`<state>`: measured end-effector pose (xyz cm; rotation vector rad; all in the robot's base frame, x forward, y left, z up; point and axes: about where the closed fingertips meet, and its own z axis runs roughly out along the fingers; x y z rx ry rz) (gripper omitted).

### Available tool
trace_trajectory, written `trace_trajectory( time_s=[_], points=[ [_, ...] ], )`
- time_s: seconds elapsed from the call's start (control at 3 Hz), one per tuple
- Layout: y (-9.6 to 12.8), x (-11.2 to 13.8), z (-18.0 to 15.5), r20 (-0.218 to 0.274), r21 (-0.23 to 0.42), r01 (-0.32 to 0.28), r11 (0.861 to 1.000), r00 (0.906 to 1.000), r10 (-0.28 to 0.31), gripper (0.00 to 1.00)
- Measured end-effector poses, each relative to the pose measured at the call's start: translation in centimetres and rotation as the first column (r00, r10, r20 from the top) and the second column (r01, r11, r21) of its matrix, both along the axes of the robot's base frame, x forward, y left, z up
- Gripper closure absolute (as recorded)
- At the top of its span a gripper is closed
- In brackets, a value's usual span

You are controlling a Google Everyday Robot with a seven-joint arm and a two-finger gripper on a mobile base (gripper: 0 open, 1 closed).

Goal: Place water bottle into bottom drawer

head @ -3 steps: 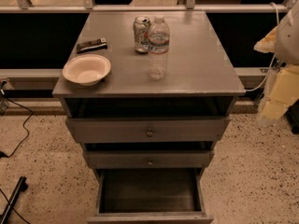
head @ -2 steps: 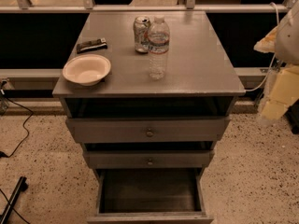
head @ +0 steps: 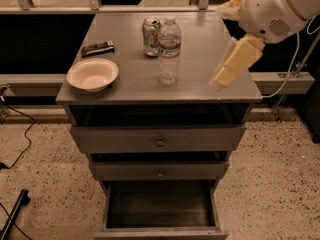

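We see a bulbous white arm housing (head: 272, 9) with a thin tan seam and a small patch of dark vent dots. Below it sits the gripper (head: 224, 75), blocky and cream-yellow, over the right side of the grey cabinet top (head: 200, 44). A thin pale cable (head: 292, 66) hangs beside it.

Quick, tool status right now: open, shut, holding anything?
Tool: open; it is over the right side of the cabinet top, apart from the water bottle standing there.
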<state>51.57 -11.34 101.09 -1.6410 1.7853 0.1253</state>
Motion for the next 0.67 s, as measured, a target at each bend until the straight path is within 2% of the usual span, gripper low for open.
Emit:
trace_trajectory(
  time_s=[0.33, 0.67],
  points=[
    [0.80, 0.30, 0.68, 0.020, 0.029, -0.008, 1.000, 0.9998, 0.008, 0.00],
    [0.80, 0.30, 0.68, 0.020, 0.029, -0.008, 1.000, 0.9998, 0.008, 0.00]
  ],
)
